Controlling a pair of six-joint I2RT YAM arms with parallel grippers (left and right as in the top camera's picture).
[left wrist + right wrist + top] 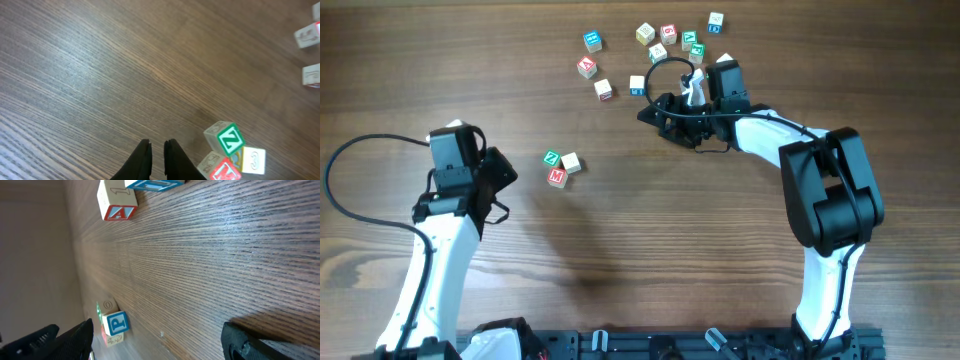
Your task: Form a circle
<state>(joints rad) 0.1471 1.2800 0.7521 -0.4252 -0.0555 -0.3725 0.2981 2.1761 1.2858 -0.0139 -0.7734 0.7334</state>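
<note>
Lettered wooden blocks lie loose. Several are scattered at the far side of the table, among them a blue one point(592, 41), a red one point(586, 67) and a white one point(637, 85). A green Z block point(229, 139), a white 3 block point(254, 160) and a red block point(225, 171) touch in a cluster point(560, 167) left of centre. My left gripper point(157, 150) hovers just left of that cluster, its jaws almost together and holding nothing. My right gripper point(653, 108) is low near the white block, open and empty point(160, 350).
The right wrist view shows a red A block point(117, 202) and a blue P block point(116, 324) on the wooden table point(210, 255). A black cable loops over the far blocks point(670, 68). Bare wood lies between the cluster and the front edge.
</note>
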